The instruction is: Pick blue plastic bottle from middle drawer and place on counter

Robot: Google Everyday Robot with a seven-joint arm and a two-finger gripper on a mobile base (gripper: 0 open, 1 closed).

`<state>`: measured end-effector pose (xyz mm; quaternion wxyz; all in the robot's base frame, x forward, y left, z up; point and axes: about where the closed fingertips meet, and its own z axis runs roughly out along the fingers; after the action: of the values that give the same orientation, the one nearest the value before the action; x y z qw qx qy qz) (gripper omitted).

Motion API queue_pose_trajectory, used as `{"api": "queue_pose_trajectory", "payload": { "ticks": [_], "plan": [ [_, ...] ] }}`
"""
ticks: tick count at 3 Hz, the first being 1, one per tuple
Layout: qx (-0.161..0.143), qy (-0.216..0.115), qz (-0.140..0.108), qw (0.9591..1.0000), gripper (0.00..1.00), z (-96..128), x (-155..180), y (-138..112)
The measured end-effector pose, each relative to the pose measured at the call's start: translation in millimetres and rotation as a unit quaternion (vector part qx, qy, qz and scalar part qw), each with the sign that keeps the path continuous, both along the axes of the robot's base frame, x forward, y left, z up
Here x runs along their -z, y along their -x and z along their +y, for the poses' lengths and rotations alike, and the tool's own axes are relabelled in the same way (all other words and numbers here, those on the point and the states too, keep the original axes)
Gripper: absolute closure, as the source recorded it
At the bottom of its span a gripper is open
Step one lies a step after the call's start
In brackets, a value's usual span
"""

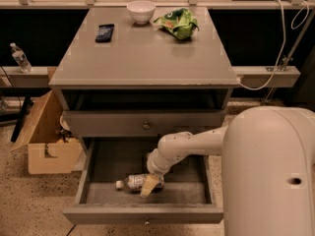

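Note:
The blue plastic bottle (131, 182) lies on its side in the open middle drawer (142, 214), its white cap pointing left. My gripper (150, 184) reaches down into the drawer from the right and sits right at the bottle's body, covering its right end. The white arm runs back to my body at the lower right. The counter (142, 58) is the flat grey top of the cabinet above the drawer.
On the counter's far edge stand a white bowl (141, 11), a green bag (177, 23) and a dark phone (105, 32). A closed drawer front with a knob (145, 126) sits above the open one. A cardboard box (47, 141) stands on the floor at the left. A slim water bottle (19, 58) stands on the left ledge.

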<state>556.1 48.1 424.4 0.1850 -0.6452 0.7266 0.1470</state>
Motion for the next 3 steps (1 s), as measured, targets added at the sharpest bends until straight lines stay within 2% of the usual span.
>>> {"api": "queue_pose_trajectory", "payload": {
  "ticks": [1,3],
  "plan": [
    [-0.006,-0.005,-0.001,1.0,0.02,9.3,26.5,-4.0],
    [-0.008,-0.013,0.006,0.9999,0.47,11.6,49.2,-2.1]
  ]
}}
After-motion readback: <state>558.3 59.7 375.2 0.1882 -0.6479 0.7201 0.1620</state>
